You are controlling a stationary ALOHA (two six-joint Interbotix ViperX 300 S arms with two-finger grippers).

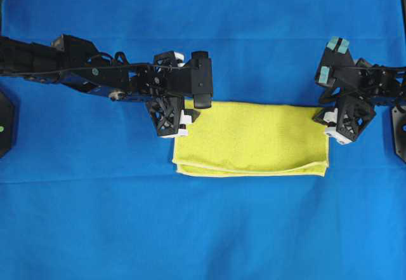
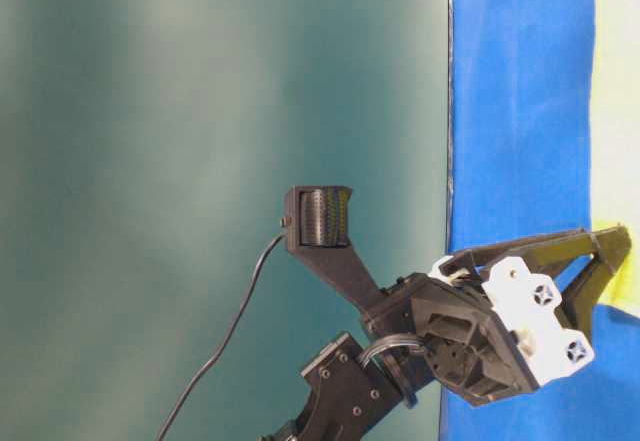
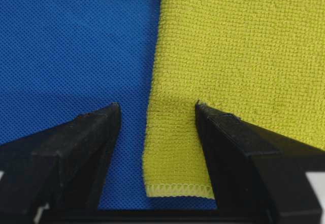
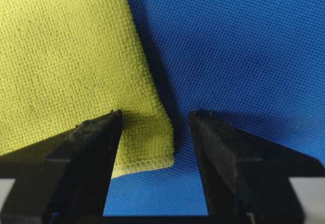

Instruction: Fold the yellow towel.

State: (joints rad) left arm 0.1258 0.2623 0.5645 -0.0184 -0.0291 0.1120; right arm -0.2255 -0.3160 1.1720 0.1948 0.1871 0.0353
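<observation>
near edge: yellow towel [image 1: 251, 138], already doubled, its paired hemmed edges stacked along the front, lying flat on the blue table [image 1: 95, 229]. long axis runs left to right; the fold line is the far edge. soft, light, limp terry, likely to sag and drag unless both ends are lifted together. far corners: left claw [image 3: 157, 115] stands apart, astride the far left corner, nothing pinched; right claw [image 4: 155, 120] stands apart, astride the far right corner, nothing pinched. judged grasp sites: these two corners, pinching both layers at the hem.
</observation>
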